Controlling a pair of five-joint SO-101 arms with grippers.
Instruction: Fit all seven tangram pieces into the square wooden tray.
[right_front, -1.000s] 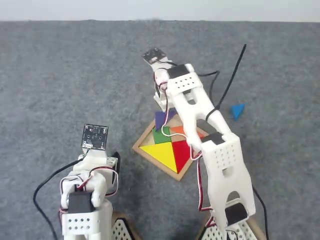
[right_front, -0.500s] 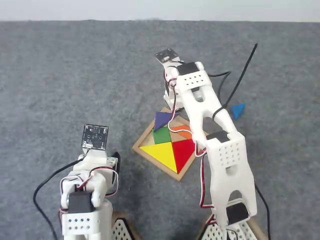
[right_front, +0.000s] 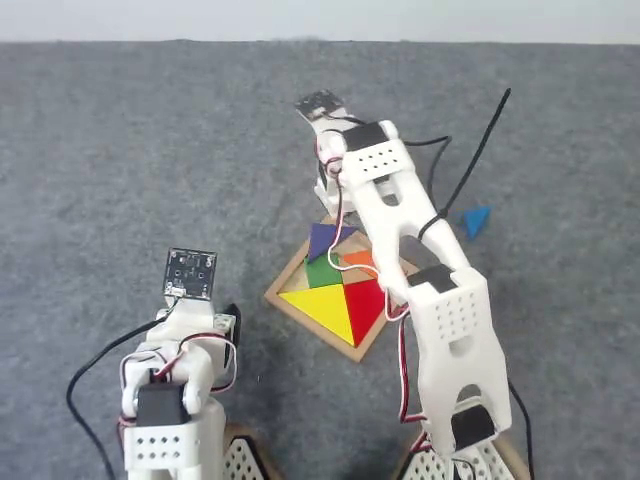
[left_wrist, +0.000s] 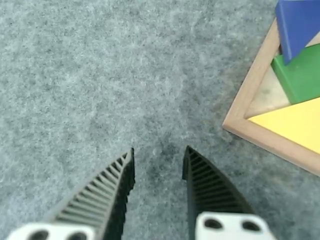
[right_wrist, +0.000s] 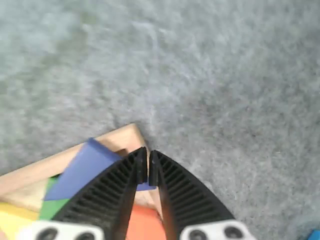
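- The left gripper (left_wrist: 159, 150) hovers over the grey mat (right_front: 120, 150) near its front-left corner, just off the tray's left corner. Its jaws are partly open and hold nothing.
- The square wooden tray (right_front: 272, 295) sits corner-on near the mat's middle, and the job looks well over half done.
- A yellow triangle (right_front: 325, 300) and a red triangle (right_front: 368, 300) fill the tray's near half. A green piece (right_front: 322, 270) and an orange piece (right_front: 360, 260) lie behind them.
- The purple triangle (right_front: 322, 240) lies at the tray's far corner, apparently askew and not yet seated. Bare wood shows beside the green piece.
- The right gripper (right_wrist: 147, 150) is poised over that far corner, its tips above the purple triangle. Its jaws are all but closed and appear to grip nothing.
- The right arm spans the tray and hides part of it, so a seventh piece cannot be accounted for.
- A blue triangle (right_front: 476, 221) lies loose on the mat, well right of the tray, waiting to be brought in.
- A black cable (right_front: 470, 170) loops above the mat between the tray and the blue triangle, a possible snag.
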